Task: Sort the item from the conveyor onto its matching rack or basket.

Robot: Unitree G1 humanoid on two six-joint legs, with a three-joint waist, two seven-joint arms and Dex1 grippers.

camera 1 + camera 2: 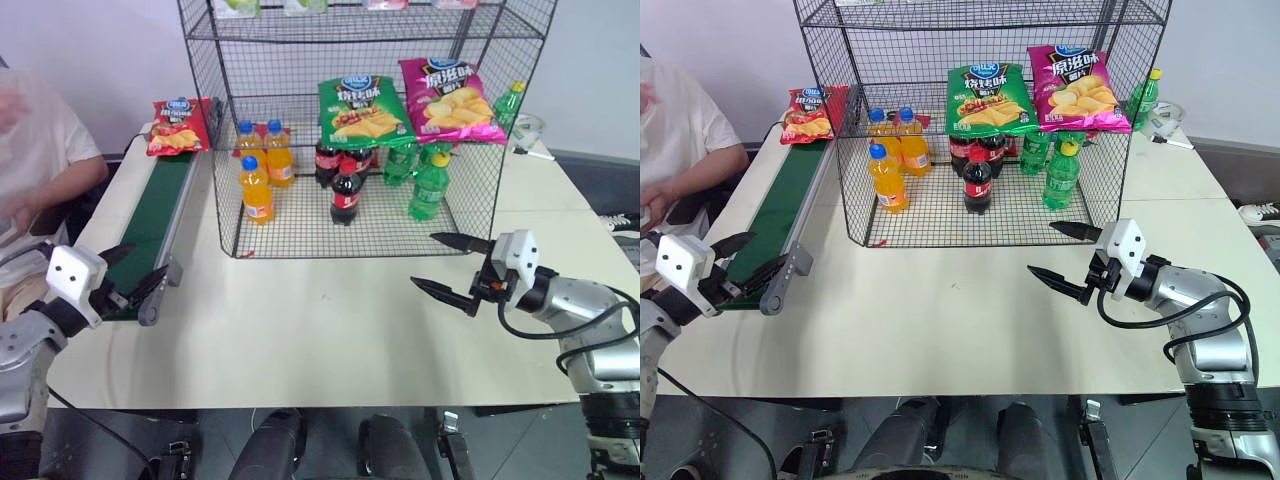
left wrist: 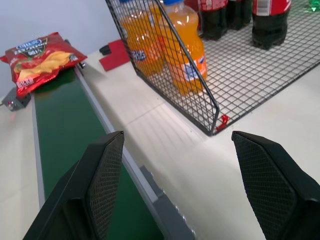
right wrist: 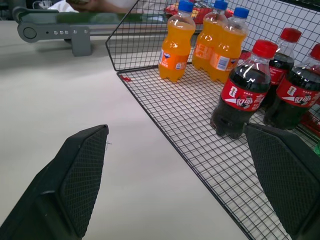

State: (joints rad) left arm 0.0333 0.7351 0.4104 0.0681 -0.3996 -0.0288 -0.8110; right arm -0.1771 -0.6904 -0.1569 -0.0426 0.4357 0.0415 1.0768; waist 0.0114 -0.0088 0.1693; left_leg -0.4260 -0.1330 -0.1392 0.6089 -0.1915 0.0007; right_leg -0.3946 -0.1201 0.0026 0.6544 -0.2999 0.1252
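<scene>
Nearest the camera, a broad stretch of pale tabletop lies bare between the robot's two arms, running from the table's front edge up to the foot of the black wire rack. The left gripper hovers over the near end roller of the dark-green conveyor, its two black fingers spread wide and gripping nothing; one finger hangs above the belt, the other above the table beside the grey rail. The right gripper hangs level above the tabletop just in front of the rack's right front corner, its fingers likewise wide apart and empty, clear of the wire.

Beyond them, the rack's open front gives onto a mesh floor holding orange soda bottles, cola bottles and green bottles. On the slanted shelf above, a green chip bag and a pink chip bag lie side by side, with free shelf room to their left.

Farthest back, the red chip bag rests at the far end of the conveyor, well apart from both grippers. A person in a white shirt sits at the table's left edge, beside the belt.
</scene>
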